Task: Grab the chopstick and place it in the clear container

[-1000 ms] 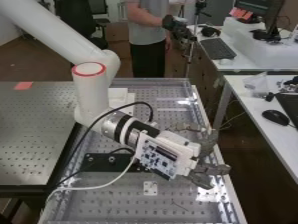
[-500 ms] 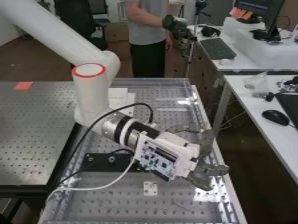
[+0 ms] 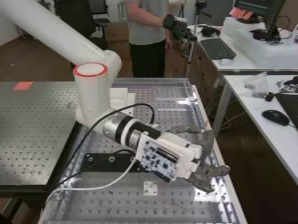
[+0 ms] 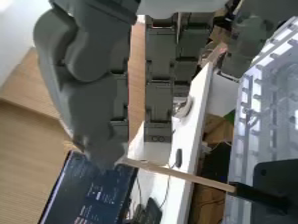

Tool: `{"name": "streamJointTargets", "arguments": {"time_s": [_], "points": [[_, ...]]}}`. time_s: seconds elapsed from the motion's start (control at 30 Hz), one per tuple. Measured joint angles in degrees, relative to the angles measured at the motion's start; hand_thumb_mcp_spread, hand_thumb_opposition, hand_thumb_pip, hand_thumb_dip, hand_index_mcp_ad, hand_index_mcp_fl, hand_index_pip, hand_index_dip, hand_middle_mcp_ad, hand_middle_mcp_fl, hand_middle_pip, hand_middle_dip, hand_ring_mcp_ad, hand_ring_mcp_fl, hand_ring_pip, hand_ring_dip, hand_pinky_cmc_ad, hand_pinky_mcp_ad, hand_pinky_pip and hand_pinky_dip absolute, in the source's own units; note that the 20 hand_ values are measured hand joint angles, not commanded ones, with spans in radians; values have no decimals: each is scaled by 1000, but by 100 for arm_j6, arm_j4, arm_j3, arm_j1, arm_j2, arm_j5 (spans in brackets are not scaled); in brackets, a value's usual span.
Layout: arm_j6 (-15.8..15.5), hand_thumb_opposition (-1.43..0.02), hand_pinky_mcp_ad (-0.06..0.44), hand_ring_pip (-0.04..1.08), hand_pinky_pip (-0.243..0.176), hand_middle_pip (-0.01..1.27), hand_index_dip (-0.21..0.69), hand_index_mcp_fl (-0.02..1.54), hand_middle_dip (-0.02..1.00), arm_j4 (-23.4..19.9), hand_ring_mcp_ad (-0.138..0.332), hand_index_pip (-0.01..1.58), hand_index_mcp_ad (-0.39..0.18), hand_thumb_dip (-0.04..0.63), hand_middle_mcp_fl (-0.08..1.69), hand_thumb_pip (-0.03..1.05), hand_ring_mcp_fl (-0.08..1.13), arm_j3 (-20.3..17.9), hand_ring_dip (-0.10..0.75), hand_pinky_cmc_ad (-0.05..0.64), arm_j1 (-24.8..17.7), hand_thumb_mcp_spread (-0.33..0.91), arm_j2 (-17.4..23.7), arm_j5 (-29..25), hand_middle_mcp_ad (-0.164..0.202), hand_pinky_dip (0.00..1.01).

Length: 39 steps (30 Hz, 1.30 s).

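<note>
Barely a shift in the last second: your hand stays out at the bench's long side edge, chopstick pinched at the thumb tip, dark end toward the bench. Grasp looks done; placing remains.

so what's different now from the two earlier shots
The hand has shifted slightly toward the bench's near end, and the arm's lower part moved a little with it. The hand now holds the chopstick; whether that grip changed, I can't tell. The bench and the black plate stayed as they were.
</note>
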<state>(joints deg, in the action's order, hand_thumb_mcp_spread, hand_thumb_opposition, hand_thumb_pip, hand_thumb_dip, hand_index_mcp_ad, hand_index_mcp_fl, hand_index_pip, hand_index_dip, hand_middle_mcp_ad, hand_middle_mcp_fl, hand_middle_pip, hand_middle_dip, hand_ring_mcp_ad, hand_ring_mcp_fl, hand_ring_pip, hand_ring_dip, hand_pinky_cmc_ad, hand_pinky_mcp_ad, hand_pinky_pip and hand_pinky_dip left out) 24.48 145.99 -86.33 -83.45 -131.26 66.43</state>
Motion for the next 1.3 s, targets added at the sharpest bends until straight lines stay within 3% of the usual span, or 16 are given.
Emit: {"name": "streamJointTargets", "arguments": {"time_s": [0.1,0.17,0.5,0.6,0.97,1.3], "points": [[-8,-974,326,112,-3,279,283,1056,721,12,-7,648,-269,298,1457,422,415,20,414,387,-2,641,-11,-4,30,180],[-4,-991,328,115,-3,278,283,1056,733,19,-5,660,-269,298,1452,424,424,26,421,393,-2,658,-15,-6,10,180],[38,-990,328,113,-3,192,283,1052,745,102,-9,654,-269,298,1276,424,426,49,426,387,7,654,-35,71,-2,180],[38,-1012,326,113,-3,192,300,1018,747,95,-10,630,-269,307,1260,494,377,39,429,389,9,654,-34,65,0,180],[29,-911,328,113,-2,148,307,958,738,63,-5,548,-269,307,1178,546,340,-4,431,394,25,590,4,45,-2,180],[-197,-895,328,108,-5,143,291,909,740,-12,-10,513,-269,311,1119,567,293,-83,431,386,116,564,160,200,0,180]]}}
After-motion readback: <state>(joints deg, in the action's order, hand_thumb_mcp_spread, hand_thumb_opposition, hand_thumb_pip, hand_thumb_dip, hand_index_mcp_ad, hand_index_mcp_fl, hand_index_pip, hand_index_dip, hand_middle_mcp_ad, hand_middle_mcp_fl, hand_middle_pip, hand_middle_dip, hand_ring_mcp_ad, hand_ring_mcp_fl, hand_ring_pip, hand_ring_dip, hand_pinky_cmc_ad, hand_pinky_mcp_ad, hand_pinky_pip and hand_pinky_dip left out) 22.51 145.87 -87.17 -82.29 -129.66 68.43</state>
